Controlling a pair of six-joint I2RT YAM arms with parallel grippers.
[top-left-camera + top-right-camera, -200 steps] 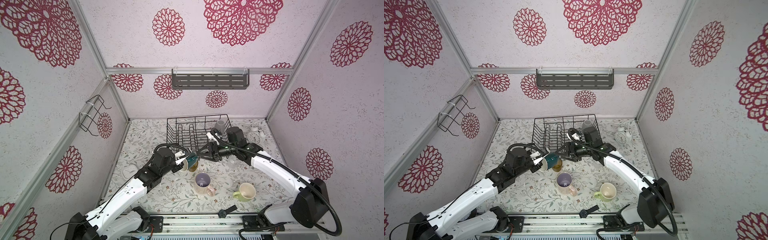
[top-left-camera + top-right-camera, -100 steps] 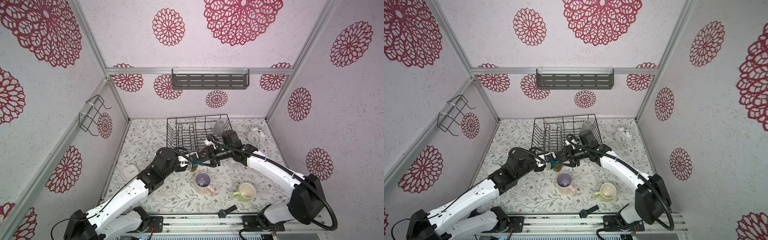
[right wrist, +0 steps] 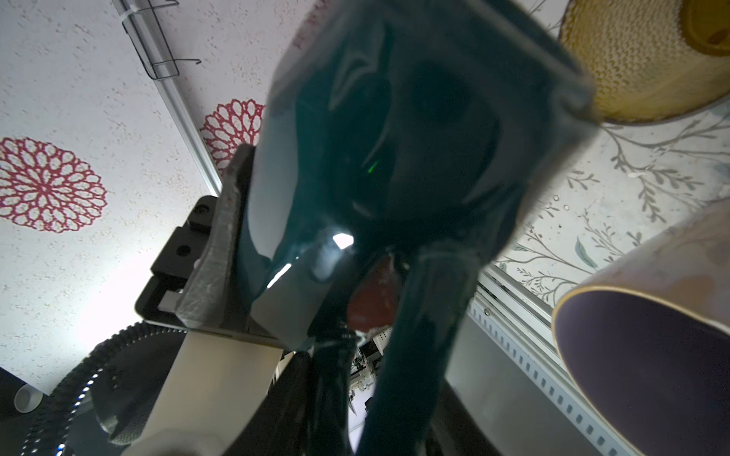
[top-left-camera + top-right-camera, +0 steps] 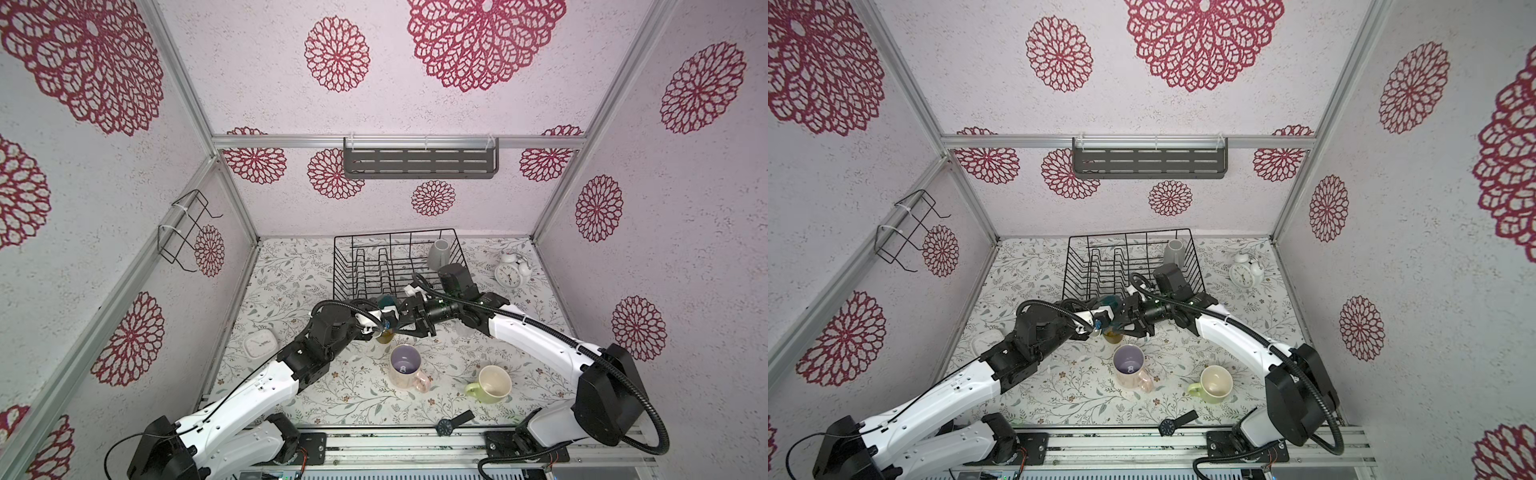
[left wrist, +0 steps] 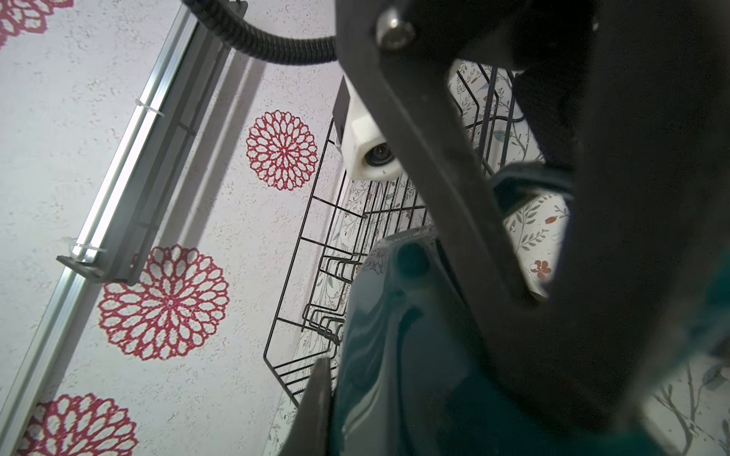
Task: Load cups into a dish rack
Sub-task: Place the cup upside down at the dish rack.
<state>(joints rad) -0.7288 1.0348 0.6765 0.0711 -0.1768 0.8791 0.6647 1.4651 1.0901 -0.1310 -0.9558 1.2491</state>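
1. Teal mug (image 4: 388,301) is hanging in the air just in front of the rack (image 4: 361,266), not in it yet. The tumbler (image 4: 384,337) is standing partly hidden under the grippers.
2. Left gripper (image 4: 383,325) is still pinching the mug tight.
3. Change: right gripper (image 4: 402,318) has been coming in from the rack side and narrowing. Its jaws are now straddling the mug; cannot tell whether they are gripping yet.
4. Reading: a handover is getting under way, probably so the right arm does the placing.
5. Grey mug (image 4: 438,254) is sitting in the rack's far corner. Pink mug (image 4: 405,368) and green mug (image 4: 490,384) are waiting on the bench (image 4: 291,299).
6. Both top views are giving the layout but hiding the contact. Left wrist view is showing a black right finger (image 5: 454,217) crossing the mug (image 5: 395,355), with the rack behind. Right wrist view is showing a left finger (image 3: 221,237) on the mug's side.
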